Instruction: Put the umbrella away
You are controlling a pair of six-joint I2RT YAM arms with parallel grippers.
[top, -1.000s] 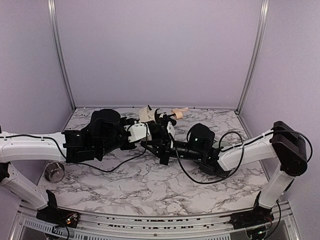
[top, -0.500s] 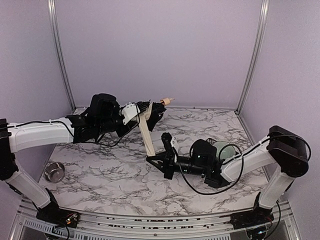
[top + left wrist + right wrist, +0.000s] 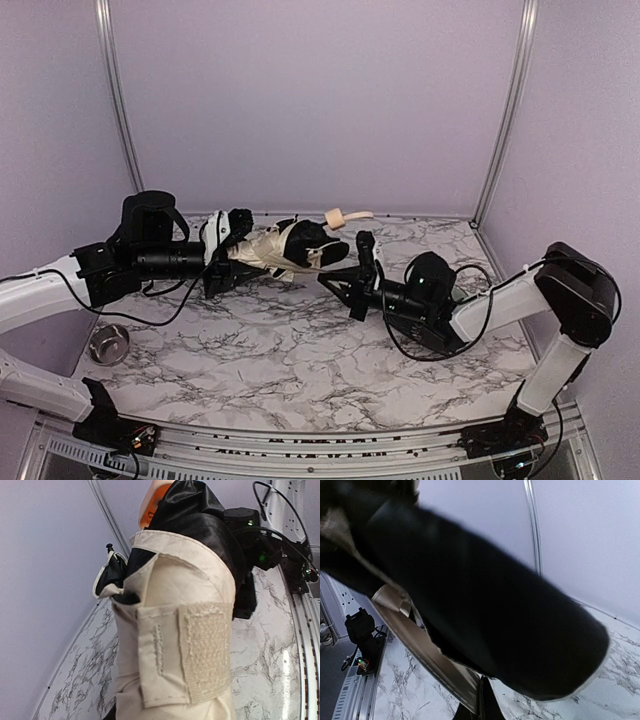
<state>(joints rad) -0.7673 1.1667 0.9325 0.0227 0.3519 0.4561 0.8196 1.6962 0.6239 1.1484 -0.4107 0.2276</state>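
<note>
The umbrella [image 3: 270, 250] is held level above the table's back middle. It is a folded cream bundle with black lining bulging at its right end and a pale tan handle [image 3: 337, 216] behind. My left gripper [image 3: 232, 250] grips its left end; cream fabric [image 3: 170, 645] with a velcro tab [image 3: 207, 650] fills the left wrist view and hides the fingers. My right gripper [image 3: 328, 280] sits just below the bundle's right end. In the right wrist view the right gripper [image 3: 485, 700] is shut on a cream strap [image 3: 420, 645] that runs down from the black lining [image 3: 485, 605].
A small metal bowl [image 3: 108, 343] stands at the table's left edge, below the left arm. Cables loop above the marble table [image 3: 300, 380] beside both arms. Purple walls and metal corner posts close in the back and sides.
The left arm has drawn back to the left and laid the umbrella level. The strap, stretched long half a second ago, now lies close to the bundle. The right gripper moved toward it.
</note>
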